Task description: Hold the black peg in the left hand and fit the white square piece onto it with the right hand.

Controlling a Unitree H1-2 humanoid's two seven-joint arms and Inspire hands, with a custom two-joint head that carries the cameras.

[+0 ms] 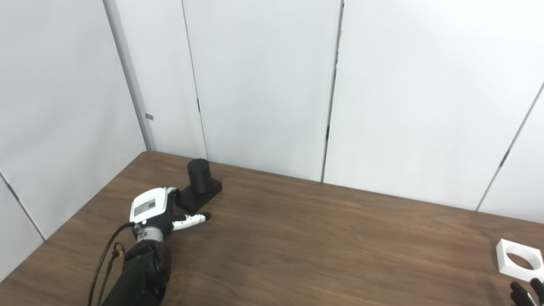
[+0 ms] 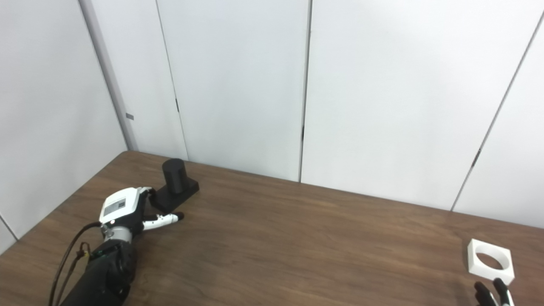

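Observation:
The black peg (image 1: 199, 176), a short cylinder on a flat black base (image 1: 199, 196), stands upright on the brown table at the far left. My left hand (image 1: 158, 209) is at the near-left corner of the base, fingers spread around that corner and thumb stretched out on the table; it is open, and I cannot tell if it touches the base. The white square piece (image 1: 519, 257), with a round hole, lies flat at the far right. Only the fingertips (image 2: 493, 293) of my right hand show at the bottom right, just in front of the piece; the hand is open.
The brown wooden table (image 1: 323, 242) spans the view. White wall panels (image 1: 263, 85) stand right behind its far edge and along its left side, close to the peg. A black cable (image 1: 104, 259) loops beside my left forearm.

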